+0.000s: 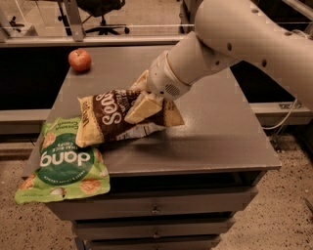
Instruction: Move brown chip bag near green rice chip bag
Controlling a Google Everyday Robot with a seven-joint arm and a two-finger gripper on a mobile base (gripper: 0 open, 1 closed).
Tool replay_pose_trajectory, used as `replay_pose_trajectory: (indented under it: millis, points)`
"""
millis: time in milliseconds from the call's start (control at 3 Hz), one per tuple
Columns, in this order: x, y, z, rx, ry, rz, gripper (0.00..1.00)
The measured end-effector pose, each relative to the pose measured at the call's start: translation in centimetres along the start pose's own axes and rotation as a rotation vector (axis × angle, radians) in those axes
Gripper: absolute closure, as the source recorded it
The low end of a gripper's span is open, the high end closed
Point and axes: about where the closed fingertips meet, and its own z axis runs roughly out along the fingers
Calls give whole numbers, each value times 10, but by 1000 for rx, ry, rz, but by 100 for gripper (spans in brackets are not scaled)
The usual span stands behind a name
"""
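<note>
The brown chip bag (110, 117), dark brown in the middle with cream ends and white script, lies on the grey table (215, 132). My gripper (142, 105) is opening at its right half. The bag's left end reaches the top edge of the green rice chip bag (66, 161). The green bag lies flat at the table's front left corner and overhangs the edge.
A red apple (79, 60) sits at the table's back left corner. My white arm (230, 34) comes in from the upper right. Drawers (156, 210) are below the tabletop. An office chair (102, 12) stands beyond the table.
</note>
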Motion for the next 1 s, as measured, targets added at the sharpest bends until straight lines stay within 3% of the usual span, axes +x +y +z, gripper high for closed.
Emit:
replay_pose_trajectory:
  millis: [333, 1000]
  points:
    - [2, 0, 1, -19, 5, -3, 0]
    - [25, -19, -49, 19, 43, -3, 0]
